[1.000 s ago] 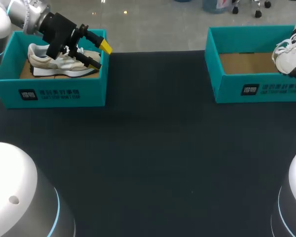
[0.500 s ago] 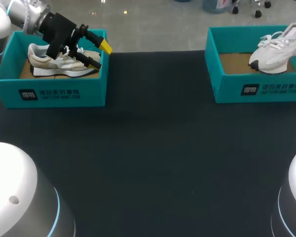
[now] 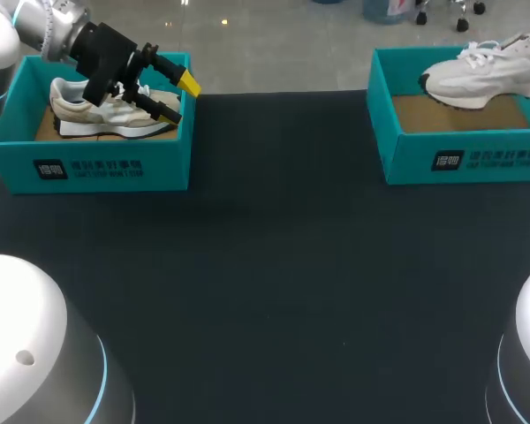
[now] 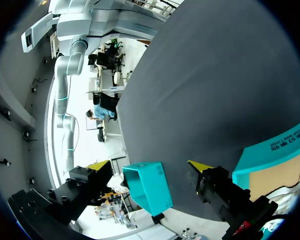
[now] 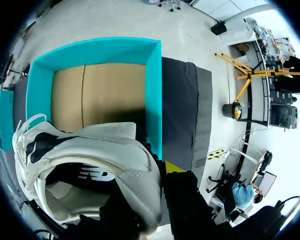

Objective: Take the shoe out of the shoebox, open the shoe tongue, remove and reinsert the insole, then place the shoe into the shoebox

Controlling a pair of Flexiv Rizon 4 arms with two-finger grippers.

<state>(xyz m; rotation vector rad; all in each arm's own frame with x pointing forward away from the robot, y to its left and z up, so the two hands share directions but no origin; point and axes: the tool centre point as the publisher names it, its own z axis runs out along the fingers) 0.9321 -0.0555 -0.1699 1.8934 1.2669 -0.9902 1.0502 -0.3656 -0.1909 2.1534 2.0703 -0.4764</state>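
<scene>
A white shoe [image 3: 477, 75] hangs level over the right teal shoebox [image 3: 459, 159], its toe toward the table's middle. In the right wrist view my right gripper [image 5: 157, 175] is shut on the heel collar of the white shoe [image 5: 85, 160], with the open shoebox [image 5: 152, 100] and its brown floor under it. In the head view that gripper is out of sight. My left gripper [image 3: 177, 95] stands open above the left shoebox [image 3: 97, 168], over a beige and white shoe [image 3: 106, 110] lying inside. Nothing lies between the left gripper's [image 4: 149, 166] fingers.
The two shoeboxes stand at the far left and far right of the black table [image 3: 274, 265]. In the left wrist view the left shoebox's wall [image 4: 275, 150] is beside the gripper, and the right shoebox [image 4: 147, 187] shows far ahead.
The white shoe swung from hanging steeply at the right edge to lying level, and moved left over the right shoebox. The left arm kept still.
</scene>
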